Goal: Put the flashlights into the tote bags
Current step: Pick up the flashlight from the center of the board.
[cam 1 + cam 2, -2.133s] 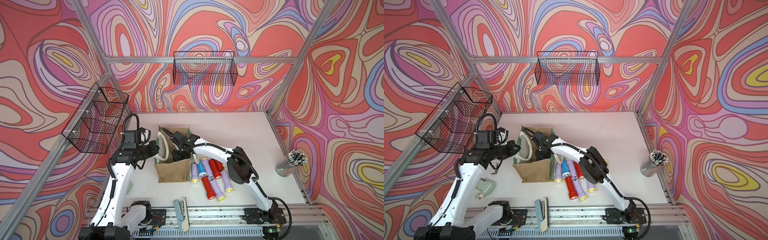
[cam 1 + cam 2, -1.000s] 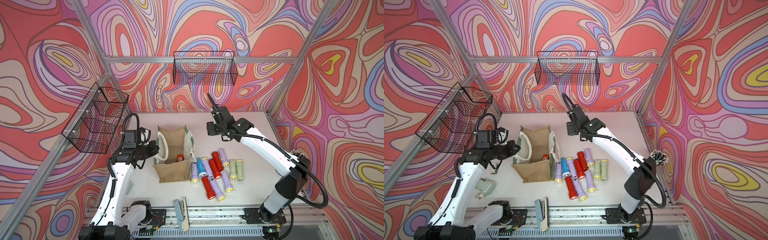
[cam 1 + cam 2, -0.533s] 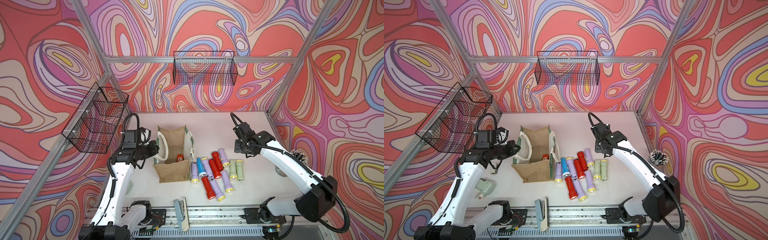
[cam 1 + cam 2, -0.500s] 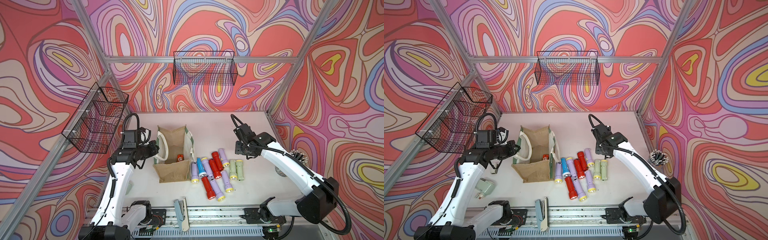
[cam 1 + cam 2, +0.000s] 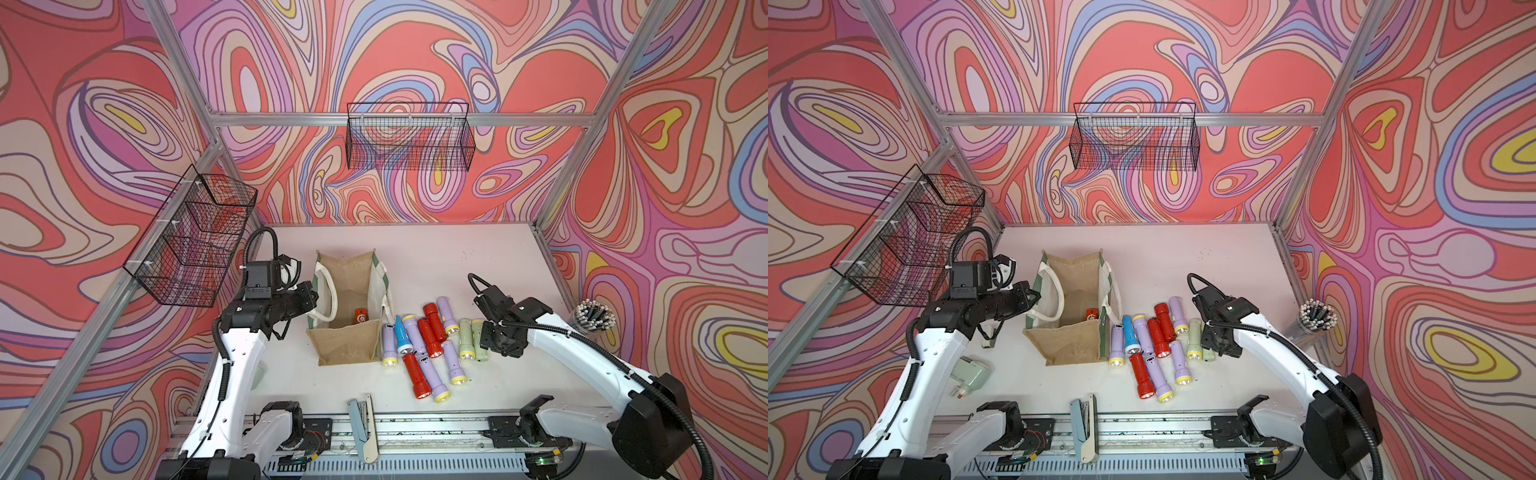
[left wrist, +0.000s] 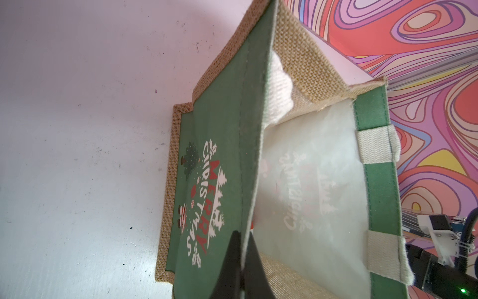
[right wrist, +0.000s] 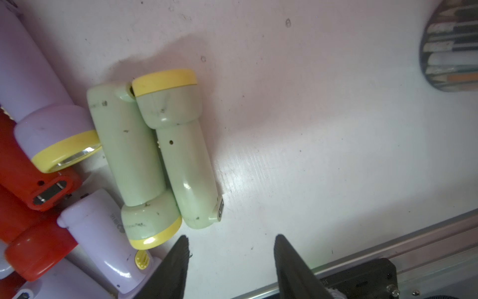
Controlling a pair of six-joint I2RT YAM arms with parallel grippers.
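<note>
Left gripper [image 6: 243,236] is pinching the rim of the "MERRY CHRISTMAS" bag [image 6: 219,155]; right gripper [image 7: 230,236] is hovering half-open, empty, beside two head-to-tail green flashlights [image 7: 129,145].

"MERRY CHRISTMAS" in red and white on the tote bag [image 6: 222,124]

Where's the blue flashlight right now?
In both top views the blue flashlight lies on the table just right of the tote bag, second in the row, between two lilac flashlights.
</note>
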